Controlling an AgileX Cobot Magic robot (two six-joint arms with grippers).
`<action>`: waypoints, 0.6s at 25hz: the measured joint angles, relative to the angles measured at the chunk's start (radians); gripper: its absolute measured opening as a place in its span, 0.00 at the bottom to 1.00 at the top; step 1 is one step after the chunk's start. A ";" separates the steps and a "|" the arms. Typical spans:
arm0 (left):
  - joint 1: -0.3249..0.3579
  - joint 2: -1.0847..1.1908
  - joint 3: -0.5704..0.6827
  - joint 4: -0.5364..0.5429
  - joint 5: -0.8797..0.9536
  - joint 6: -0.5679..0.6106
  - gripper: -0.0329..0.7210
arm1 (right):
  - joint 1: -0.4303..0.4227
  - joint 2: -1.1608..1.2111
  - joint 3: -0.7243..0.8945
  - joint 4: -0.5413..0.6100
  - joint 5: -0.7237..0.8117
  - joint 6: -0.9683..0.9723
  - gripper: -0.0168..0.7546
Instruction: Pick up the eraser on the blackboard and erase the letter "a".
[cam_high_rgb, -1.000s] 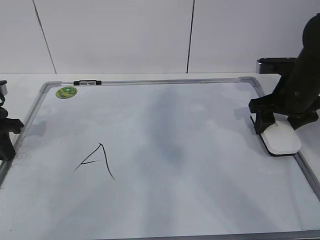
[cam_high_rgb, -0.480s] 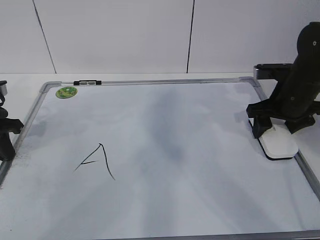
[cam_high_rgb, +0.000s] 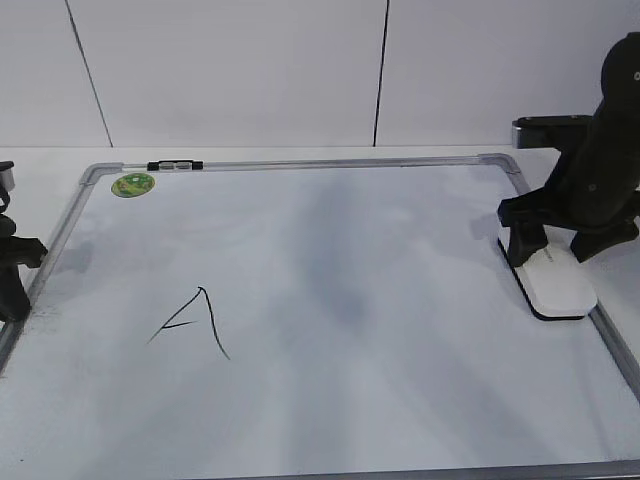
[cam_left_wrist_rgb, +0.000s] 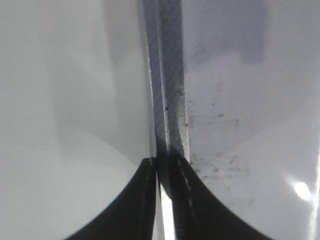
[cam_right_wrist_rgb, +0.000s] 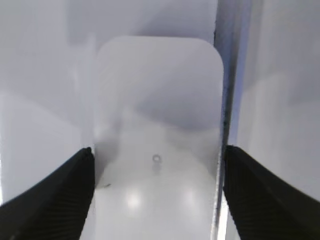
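Note:
The white eraser lies flat on the blackboard against its right frame. My right gripper is open and straddles the eraser's far end, one finger on each side. In the right wrist view the eraser fills the gap between the spread fingers. No small cursive "a" shows on the board. My left gripper is shut on the board's left frame, as the left wrist view shows.
A larger capital "A" is drawn at the board's left. A faint grey smudge marks the middle. A black-and-clear marker lies on the top frame beside a green sticker. A white wall stands behind.
The right gripper lowered the eraser onto the board by the right frame, then rose slightly while the eraser stayed put. The left arm has not moved.

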 joint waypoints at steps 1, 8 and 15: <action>0.000 0.000 0.000 0.000 0.000 0.000 0.15 | 0.000 -0.010 -0.006 -0.005 0.015 0.000 0.80; 0.000 0.000 0.000 0.000 0.002 0.000 0.15 | 0.000 -0.067 -0.063 -0.033 0.156 0.000 0.80; 0.000 0.000 0.000 0.000 0.005 0.001 0.39 | 0.000 -0.082 -0.067 -0.027 0.212 0.000 0.79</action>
